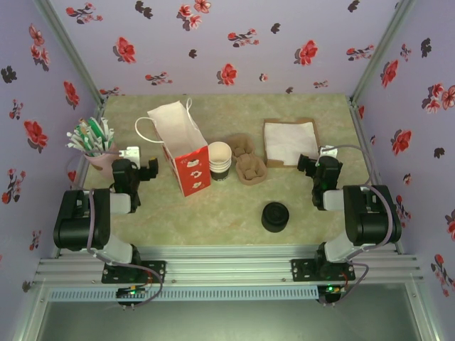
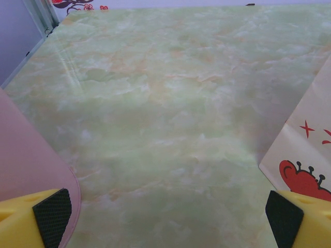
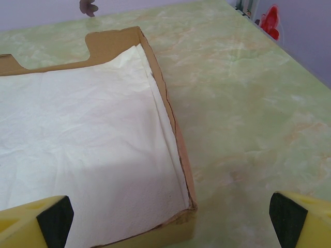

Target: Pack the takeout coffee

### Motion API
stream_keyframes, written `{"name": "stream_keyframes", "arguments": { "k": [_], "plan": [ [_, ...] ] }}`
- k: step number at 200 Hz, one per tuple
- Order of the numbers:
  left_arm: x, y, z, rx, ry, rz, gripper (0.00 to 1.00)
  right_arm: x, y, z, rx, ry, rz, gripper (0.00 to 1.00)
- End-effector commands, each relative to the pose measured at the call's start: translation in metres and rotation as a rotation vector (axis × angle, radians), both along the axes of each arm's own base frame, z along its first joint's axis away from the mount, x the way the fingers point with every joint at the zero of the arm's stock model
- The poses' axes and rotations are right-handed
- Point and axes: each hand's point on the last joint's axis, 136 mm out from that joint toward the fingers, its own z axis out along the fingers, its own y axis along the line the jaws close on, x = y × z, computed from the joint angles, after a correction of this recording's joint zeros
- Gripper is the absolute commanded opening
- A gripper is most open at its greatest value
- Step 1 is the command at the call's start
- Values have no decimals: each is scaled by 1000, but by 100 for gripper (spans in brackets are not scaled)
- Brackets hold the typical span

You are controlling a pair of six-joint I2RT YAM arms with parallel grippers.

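Cups [image 1: 220, 159], cream with a dark base, stand stacked and lidless on the desk [image 1: 213, 213] just right of the red-and-white bag [image 1: 186, 153]; black lids [image 1: 275, 217] lie nearer, rightward. Left tool [image 2: 168, 214] and right tool [image 3: 168, 217] both gape wide.

Bright, even overhead light; soft, short shadows at bag [image 1: 186, 153] and lids [image 1: 275, 217]. Pale glare streak across surface [image 2: 70, 72] in left wrist view. Near corners slightly blurred; dim shadow over near napkins [image 3: 103, 196].
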Motion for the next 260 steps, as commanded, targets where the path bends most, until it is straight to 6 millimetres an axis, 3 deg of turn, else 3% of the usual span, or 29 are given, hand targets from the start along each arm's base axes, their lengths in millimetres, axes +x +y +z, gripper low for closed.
{"name": "stream_keyframes", "arguments": {
  "k": [1,54,105,140,190,224,260],
  "plan": [
    [7,3,11,0,-40,20,99,5,-1,8,-6,-22,7,99],
    [8,3,11,0,-39,20,99,7,2,22,-16,-4,16,99],
    [1,3,15,3,-75,22,99,-9,2,42,-16,-43,-4,99],
    [-17,10,48,-3,-151,69,99,-28,4,73,-4,-41,-12,99],
    [-42,7,133,-11,-263,64,99,-63,7,126,123,-70,-47,99],
    [-68,-1,180,-200,-297,88,99,-92,16,159,235,-19,-35,99],
    [-103,-12,193,-549,-220,141,99,-130,23,183,308,89,-28,99]
  ]
}}
